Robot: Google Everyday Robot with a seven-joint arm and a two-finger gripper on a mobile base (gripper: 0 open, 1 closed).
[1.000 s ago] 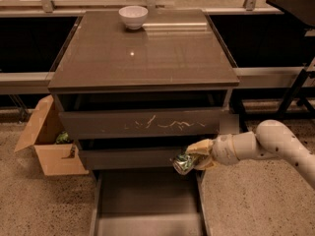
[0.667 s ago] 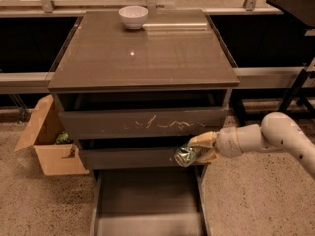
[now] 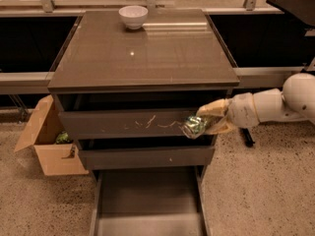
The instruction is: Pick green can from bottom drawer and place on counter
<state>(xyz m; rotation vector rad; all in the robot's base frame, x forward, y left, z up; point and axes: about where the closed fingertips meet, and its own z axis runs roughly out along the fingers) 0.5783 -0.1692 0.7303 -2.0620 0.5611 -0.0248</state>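
My gripper [image 3: 207, 122] reaches in from the right on a white arm and is shut on the green can [image 3: 195, 126]. It holds the can in the air in front of the right end of the white-scratched drawer, below the counter's front edge. The bottom drawer [image 3: 147, 195] is pulled open below, its grey-brown floor bare. The counter [image 3: 147, 53] is a glossy grey-brown top above the drawers.
A white bowl [image 3: 133, 16] stands at the back of the counter. A slimmer plain-fronted drawer [image 3: 147, 157] sits between the scratched drawer and the open one. An open cardboard box [image 3: 49, 141] stands on the speckled floor at the left. A dark table edge [image 3: 295, 4] is at the top right.
My gripper has lifted the green can up and slightly right, from the level of the plain-fronted drawer to in front of the scratched drawer.
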